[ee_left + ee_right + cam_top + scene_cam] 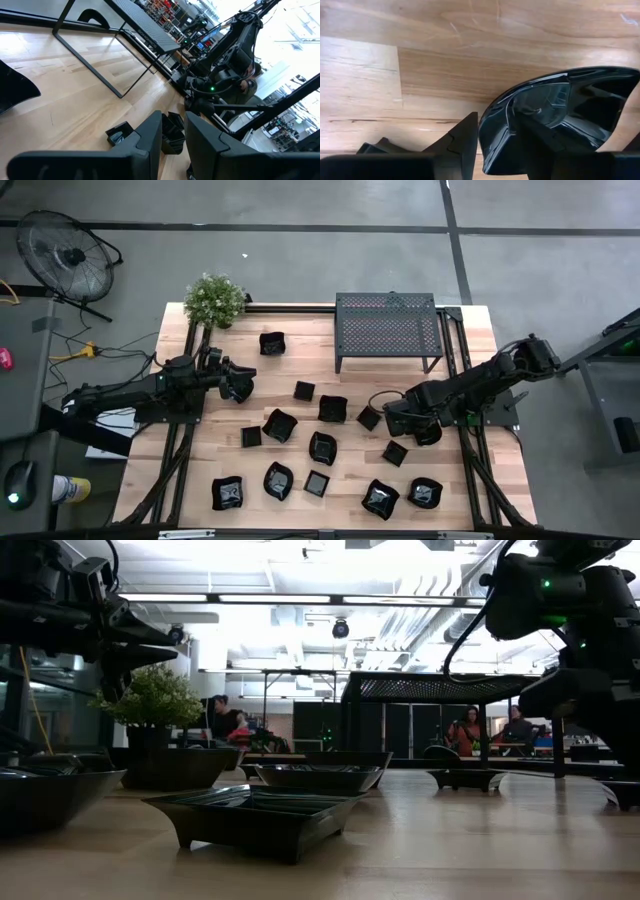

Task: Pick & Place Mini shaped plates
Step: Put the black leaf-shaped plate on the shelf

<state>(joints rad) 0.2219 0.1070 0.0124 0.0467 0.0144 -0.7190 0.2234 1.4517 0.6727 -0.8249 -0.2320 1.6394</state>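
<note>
Several small black glossy plates [279, 424] lie scattered flat on the wooden table; in the low view one sits nearest [255, 815]. My right gripper [392, 420] [495, 125] is right of the table's middle, closing on a rounded plate [370, 417] [565, 110]. My left gripper [240, 385] [173, 122] hovers over the table's left part with a narrow gap between its fingers, holding nothing. It points toward the right arm and the plates near the middle. My right gripper is closing on the rounded plate's rim [496, 131]. One finger [462, 142] is outside the wall and the other [537, 142] is inside the bowl. The fingers slant down from the table's right side. The plate still rests on the table.
A black perforated metal rack [387, 330] stands at the far edge, right of centre. A small potted plant [215, 300] sits at the far left corner. A fan [65, 255] stands on the floor beyond the table. People show in the room behind [465, 735].
</note>
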